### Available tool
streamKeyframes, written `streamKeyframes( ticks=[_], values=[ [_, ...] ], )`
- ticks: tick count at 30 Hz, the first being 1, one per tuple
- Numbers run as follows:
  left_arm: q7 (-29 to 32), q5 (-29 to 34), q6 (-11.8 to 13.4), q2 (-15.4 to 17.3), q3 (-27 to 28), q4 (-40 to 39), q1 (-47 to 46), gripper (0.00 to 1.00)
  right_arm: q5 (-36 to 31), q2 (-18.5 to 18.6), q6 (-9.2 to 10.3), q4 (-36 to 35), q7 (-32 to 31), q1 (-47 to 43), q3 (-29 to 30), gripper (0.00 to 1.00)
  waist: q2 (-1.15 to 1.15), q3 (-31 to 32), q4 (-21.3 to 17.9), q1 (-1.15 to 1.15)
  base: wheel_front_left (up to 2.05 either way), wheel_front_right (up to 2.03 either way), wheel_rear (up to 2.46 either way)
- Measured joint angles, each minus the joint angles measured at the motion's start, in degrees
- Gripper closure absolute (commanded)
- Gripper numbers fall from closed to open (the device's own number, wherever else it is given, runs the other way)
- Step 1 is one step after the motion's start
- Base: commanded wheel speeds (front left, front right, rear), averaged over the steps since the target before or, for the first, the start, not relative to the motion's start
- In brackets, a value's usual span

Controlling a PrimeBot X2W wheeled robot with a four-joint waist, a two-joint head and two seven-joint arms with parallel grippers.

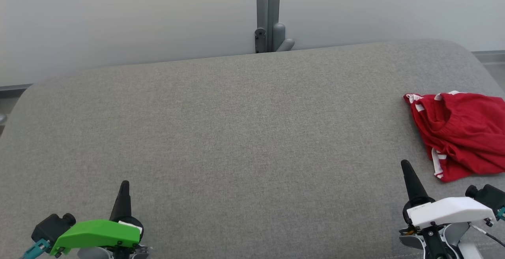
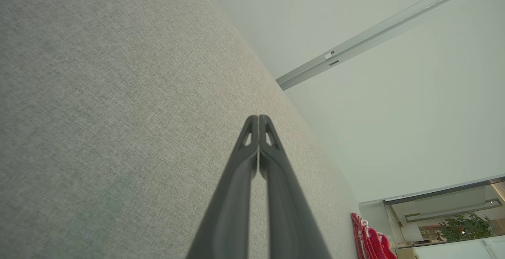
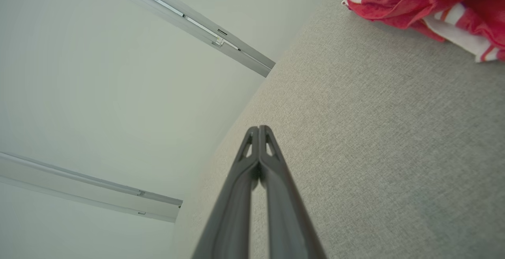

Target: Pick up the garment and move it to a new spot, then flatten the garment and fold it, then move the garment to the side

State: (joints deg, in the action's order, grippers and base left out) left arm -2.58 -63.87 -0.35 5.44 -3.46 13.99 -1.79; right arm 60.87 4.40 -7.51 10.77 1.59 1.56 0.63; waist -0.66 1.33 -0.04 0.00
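Observation:
A crumpled red garment point(image 1: 461, 132) with white trim lies at the right edge of the grey fabric surface point(image 1: 236, 124), partly cut off by the picture's edge. My right gripper point(image 1: 405, 165) stands shut and empty near the front right, just left of and below the garment. In the right wrist view its fingertips point(image 3: 259, 129) meet, and the garment point(image 3: 426, 2) lies at the upper right. At the lower left, my left gripper point(image 1: 124, 184) is shut and empty, far from the garment. Its tips point(image 2: 258, 119) touch in the left wrist view, where the garment point(image 2: 369, 239) is a red sliver at the bottom right.
The grey surface has rounded far corners and ends at a pale wall point(image 1: 118, 18). A grey metal post point(image 1: 268, 14) with a bracket stands behind its far edge at the middle.

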Motion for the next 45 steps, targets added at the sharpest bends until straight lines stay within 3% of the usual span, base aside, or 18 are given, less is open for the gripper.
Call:
streamKeyframes(
  ticks=[45],
  values=[
    [5.87,-20.36,-5.03,-1.59,6.03,0.85,-3.65,1.0,23.68,0.12,0.03,2.31,-4.81,2.96,3.39,1.0,0.0,-0.98,0.03,0.0,0.0,0.0,0.0]
  ],
)
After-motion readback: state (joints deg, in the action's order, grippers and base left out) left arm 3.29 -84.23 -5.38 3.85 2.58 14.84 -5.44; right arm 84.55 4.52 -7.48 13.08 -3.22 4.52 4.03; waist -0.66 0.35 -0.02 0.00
